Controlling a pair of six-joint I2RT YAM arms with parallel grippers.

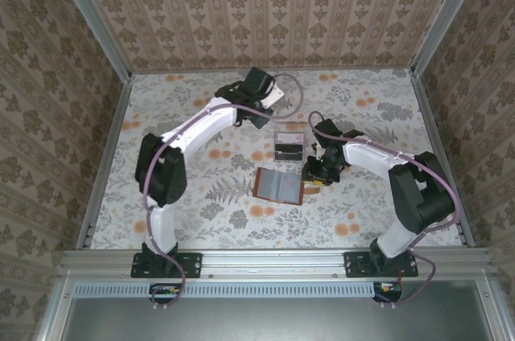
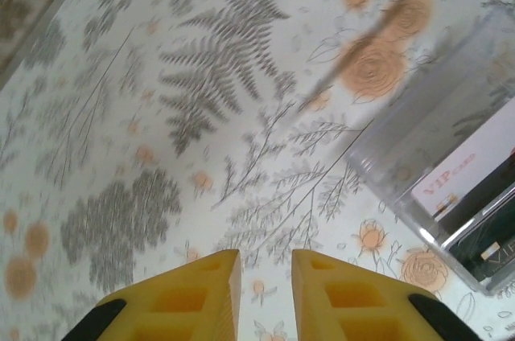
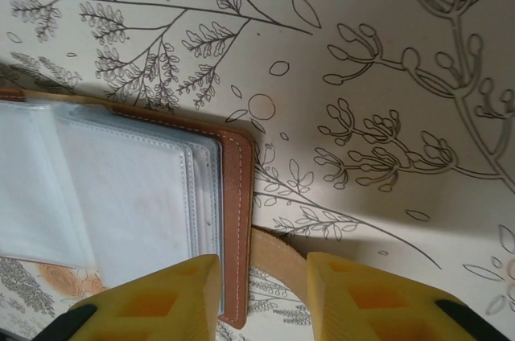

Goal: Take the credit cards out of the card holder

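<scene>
Ahead and left of the left gripper [image 2: 265,297], the flowered tablecloth [image 2: 161,116] lies bare; a clear rectangular plastic tray [image 2: 410,128] blocks its right. Ahead and right of the right gripper [image 3: 261,293] the cloth is free. The brown leather card holder [image 3: 235,212] fills its left, with the tan strap tab [image 3: 278,259] between the jaws.

Soft, even light throughout. Ahead of the left fingers [image 2: 185,293] the bench [image 2: 201,116] print blurs toward the far edge (the clear tray [image 2: 451,156] to their right glints faintly). Ahead of the right fingers [image 3: 153,301], a broad soft shadow crosses sharp linework.
</scene>
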